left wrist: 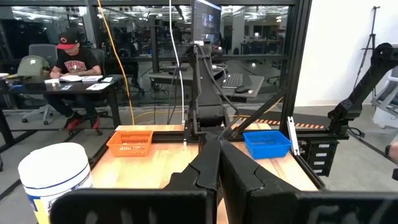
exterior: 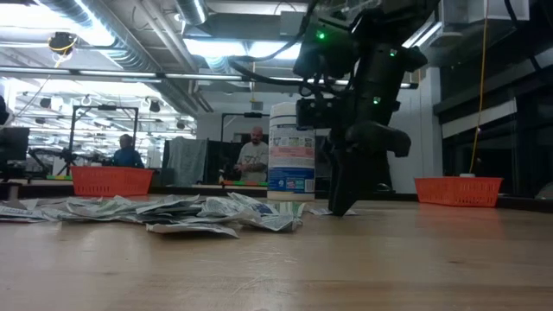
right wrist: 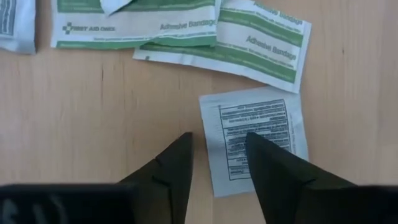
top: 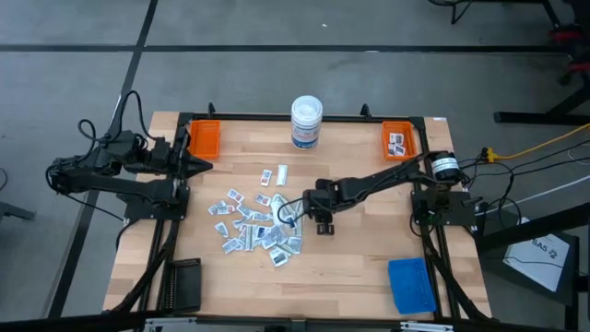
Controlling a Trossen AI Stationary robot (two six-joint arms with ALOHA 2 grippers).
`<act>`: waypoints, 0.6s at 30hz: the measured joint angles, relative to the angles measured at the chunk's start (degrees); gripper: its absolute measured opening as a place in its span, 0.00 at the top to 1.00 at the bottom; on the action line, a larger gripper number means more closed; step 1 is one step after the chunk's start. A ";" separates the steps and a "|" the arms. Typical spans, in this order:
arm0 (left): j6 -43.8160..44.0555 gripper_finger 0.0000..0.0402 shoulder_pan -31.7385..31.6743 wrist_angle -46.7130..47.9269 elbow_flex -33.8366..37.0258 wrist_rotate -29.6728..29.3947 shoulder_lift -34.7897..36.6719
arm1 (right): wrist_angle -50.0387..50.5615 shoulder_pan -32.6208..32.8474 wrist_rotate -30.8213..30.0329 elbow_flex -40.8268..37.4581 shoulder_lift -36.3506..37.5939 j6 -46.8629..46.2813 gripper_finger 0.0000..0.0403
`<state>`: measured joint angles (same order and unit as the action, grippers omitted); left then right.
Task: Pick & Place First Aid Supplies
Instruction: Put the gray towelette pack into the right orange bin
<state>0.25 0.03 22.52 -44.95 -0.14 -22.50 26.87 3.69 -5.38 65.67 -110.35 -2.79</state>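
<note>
The first aid supplies [top: 256, 226] lie as a loose pile of small white packets and greenish strips on the middle of the table, and show in the low view as a flat heap [exterior: 173, 212]. My right gripper [top: 318, 218] is at the pile's right edge, pointing down with its fingers open. In the right wrist view my right gripper [right wrist: 217, 152] straddles the edge of one white printed packet [right wrist: 258, 140] that lies flat on the wood, with two adhesive bandage strips [right wrist: 249, 46] beyond it. My left gripper [top: 201, 165] waits shut at the table's left edge. My right gripper comes from above, pointing down, at the white packet's edge [right wrist: 214, 146]. One finger [right wrist: 270, 165] stands over the packet and the other over bare wood. Whether the fingertips touch the packet or the table I cannot tell.
A white tub with blue label [top: 306, 122] stands at the far middle. Orange trays sit at the far left [top: 205, 138] and far right [top: 399, 140], the right one holding a few packets. A blue tray [top: 411, 283] lies near right, a black block [top: 182, 284] near left.
</note>
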 joint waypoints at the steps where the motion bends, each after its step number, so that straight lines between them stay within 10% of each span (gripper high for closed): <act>1: 0.00 0.99 -0.01 0.00 0.00 0.00 0.01 | 0.09 -0.32 0.66 0.00 -0.26 -0.36 0.65; 10: 0.00 0.99 0.01 0.00 0.00 0.00 0.01 | 0.83 -1.67 0.81 -0.06 -0.52 -0.53 0.96; 18: -0.01 0.99 0.00 0.00 0.00 -0.01 0.01 | 2.29 -1.73 2.56 1.01 -0.09 -0.12 0.99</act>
<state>0.24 0.03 22.52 -44.95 -0.16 -22.49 29.16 1.96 -2.82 66.68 -110.44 -2.91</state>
